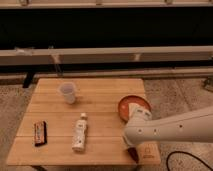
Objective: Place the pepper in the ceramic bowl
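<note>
The orange ceramic bowl (131,103) sits near the right edge of the wooden table (100,107); my white arm covers its near side. My gripper (133,150) is low over the table's front right corner, in front of the bowl. A small dark red tapered shape (134,155) that looks like the pepper shows at the gripper's tip, close to the table's front edge. Whether the gripper holds it or it lies on the wood cannot be seen.
A translucent plastic cup (68,92) stands at the back left. A white bottle (80,132) lies near the front middle. A dark bar with red edges (40,133) lies at the front left. A dark cable (185,161) lies on the floor to the right.
</note>
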Available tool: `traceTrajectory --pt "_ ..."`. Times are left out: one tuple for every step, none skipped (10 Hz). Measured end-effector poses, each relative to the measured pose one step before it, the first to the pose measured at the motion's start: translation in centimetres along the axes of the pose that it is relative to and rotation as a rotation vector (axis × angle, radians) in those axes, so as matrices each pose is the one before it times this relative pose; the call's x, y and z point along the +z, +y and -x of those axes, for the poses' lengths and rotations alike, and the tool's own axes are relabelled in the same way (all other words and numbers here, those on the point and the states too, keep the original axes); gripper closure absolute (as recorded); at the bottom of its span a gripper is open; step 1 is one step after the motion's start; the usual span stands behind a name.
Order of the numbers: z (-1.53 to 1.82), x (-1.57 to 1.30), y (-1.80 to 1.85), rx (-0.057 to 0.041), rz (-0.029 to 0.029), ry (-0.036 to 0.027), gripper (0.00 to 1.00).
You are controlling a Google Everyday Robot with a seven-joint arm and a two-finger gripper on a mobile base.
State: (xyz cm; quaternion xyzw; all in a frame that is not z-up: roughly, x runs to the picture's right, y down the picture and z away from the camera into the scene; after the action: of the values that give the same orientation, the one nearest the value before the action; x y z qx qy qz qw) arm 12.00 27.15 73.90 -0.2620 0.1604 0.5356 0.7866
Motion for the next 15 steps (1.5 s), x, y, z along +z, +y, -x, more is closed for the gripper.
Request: traceTrajectory --pt "0.876 -0.923 -0.027 -0.01934 -0.0157 0.0036 1.0" --pt "0.792 -0.708 -0.108 -0.01606 -0.01445 -0.00081 1.0" --pt "0.42 -0.585 -0.525 0.00508 -0.0003 -0.00293 1.0" --pt "-0.01 -0.364 -0.156 0.00767 0.00211 0.00063 0.97" --pt "0.056 -0.058 0.131 -0.00187 0.00384 -0.00161 0.92" --pt "0.266 0.077 -0.095 0.0013 0.00344 -0.00512 0.8" --pt "0.502 -0.263 -0.208 0.00283 -0.00185 -0.00321 0.77" --pt "0.572 -0.62 -0.166 0.00236 -0.00093 0.00168 0.78" --pt "0.633 -0.794 -0.26 0.0031 0.0002 0.00053 0.81" --pt "0.502 -0.8 -0.455 0.00068 -0.00073 -0.00182 0.79" --pt "-0.033 -0.185 -0.173 0.00164 -0.0009 -0.00082 0.77" --pt "-0.011 0.073 -0.066 0.00156 -0.00192 0.00213 0.76" --pt "1.08 0.32 0.307 -0.00673 0.00053 -0.00461 0.82" --pt "0.357 -0.263 0.059 -0.00246 -0.00094 -0.00096 0.91" --pt "0.161 -0.322 -0.001 0.0012 0.00038 0.00029 0.95"
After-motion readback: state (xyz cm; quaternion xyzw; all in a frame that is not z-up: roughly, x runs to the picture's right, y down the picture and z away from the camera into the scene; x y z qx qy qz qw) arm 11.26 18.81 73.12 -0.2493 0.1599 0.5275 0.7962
